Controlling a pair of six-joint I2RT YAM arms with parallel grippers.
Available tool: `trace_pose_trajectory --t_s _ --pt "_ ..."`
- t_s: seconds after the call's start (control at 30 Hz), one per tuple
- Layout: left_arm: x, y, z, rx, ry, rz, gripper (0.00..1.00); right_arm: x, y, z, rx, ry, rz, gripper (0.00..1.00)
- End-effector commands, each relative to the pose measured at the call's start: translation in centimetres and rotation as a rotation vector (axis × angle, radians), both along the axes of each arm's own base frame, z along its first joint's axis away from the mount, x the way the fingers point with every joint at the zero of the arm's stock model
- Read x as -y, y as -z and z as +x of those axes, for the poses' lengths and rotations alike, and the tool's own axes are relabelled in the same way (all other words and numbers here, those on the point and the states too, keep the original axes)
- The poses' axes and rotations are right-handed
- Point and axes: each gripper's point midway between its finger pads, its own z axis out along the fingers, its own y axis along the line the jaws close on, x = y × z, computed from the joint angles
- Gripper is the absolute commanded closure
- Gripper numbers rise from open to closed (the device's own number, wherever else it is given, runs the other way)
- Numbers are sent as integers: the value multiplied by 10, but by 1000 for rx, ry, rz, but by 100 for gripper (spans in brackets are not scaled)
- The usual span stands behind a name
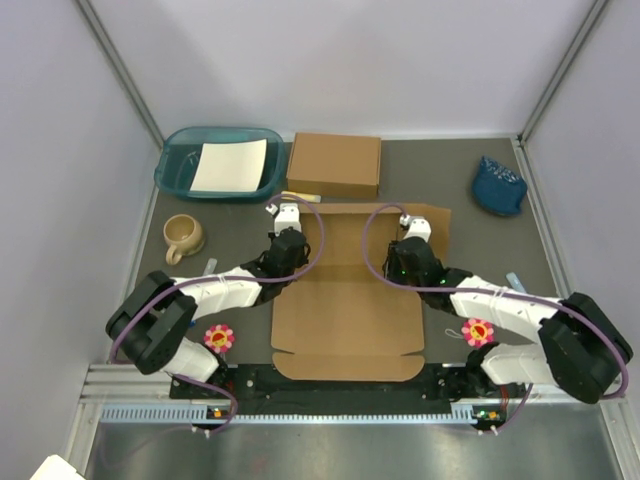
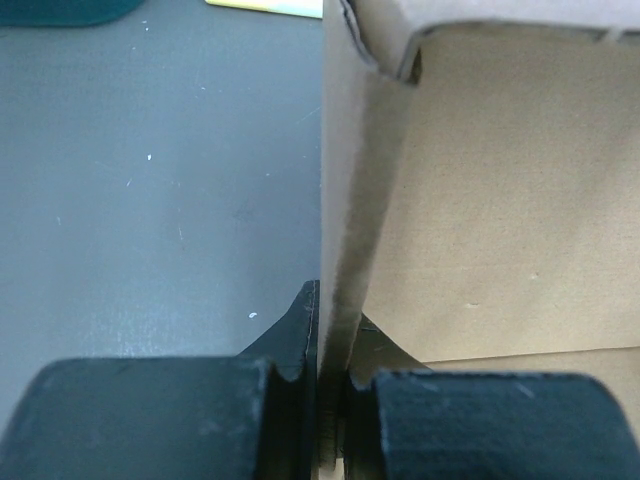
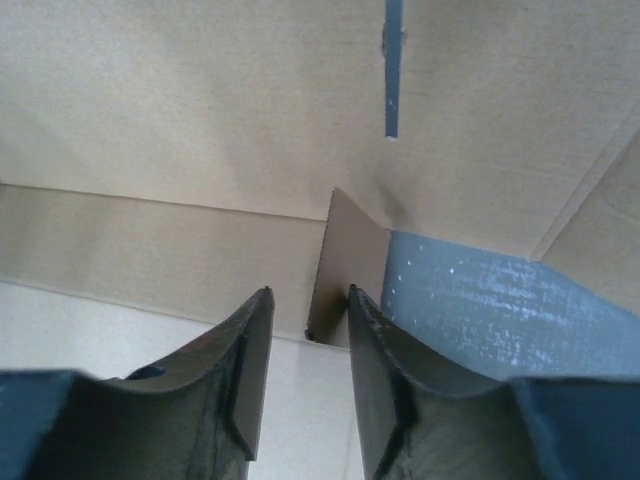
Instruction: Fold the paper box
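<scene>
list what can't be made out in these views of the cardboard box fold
- Right wrist view: whether the right hand touches the small upright cardboard tab; depth there is unclear.
- Left wrist view: how far the left hand bites the brown cardboard die-cut sheet; its own fingers cover the edge.
- Top view: what the tan ceramic mug holds; too small.

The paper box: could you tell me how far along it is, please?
Done: the paper box looks raised at its far wall. In hand: the left gripper grips an upright side flap; the right gripper, open, faces a corner tab. Left: the near panel lies flat.
</scene>
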Motion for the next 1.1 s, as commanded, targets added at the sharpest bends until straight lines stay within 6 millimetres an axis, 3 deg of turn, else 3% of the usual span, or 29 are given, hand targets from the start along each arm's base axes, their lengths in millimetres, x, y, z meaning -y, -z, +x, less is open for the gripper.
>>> trace_pose_trajectory --t_s 0.0,0.03,0.07,0.13,0.17,0.23,0.27,0.4,0.5,0.63,0.87,1.0,1.07 --pt "3 18 -10 -62 27 25 100 -2 -37 1 58 -32 -3 56" --pt "1 20 -11 -65 25 29 100 0 -44 0 71 -42 -18 52" --pt "1 18 -11 -60 24 29 100 1 -65 2 116 -39 1 50" --pt "-1 19 -11 -59 19 31 100 12 -75 -1 126 -36 -45 44" --pt "-1 18 -11 -56 20 31 100 14 -96 0 171 -32 -26 42" --pt "-1 17 -11 -53 17 31 100 27 -107 -3 189 -15 -69 39" --pt "-1 17 -11 -53 19 33 100 34 -125 -3 230 7 -61 39" --pt "0 12 -11 -40 31 24 100 86 -152 4 317 164 -66 37" --pt "5 10 -11 -24 50 -7 100 127 -152 10 354 303 -56 38" --pt "18 9 -15 -11 123 -63 100 146 -141 14 436 379 6 37" --pt "25 8 -14 -10 157 -62 100 134 -111 23 400 327 31 37" --pt "24 10 -15 -11 159 -51 100 133 -112 30 425 331 41 38" --pt "23 9 -15 -7 161 -47 100 130 -113 33 422 318 35 45"
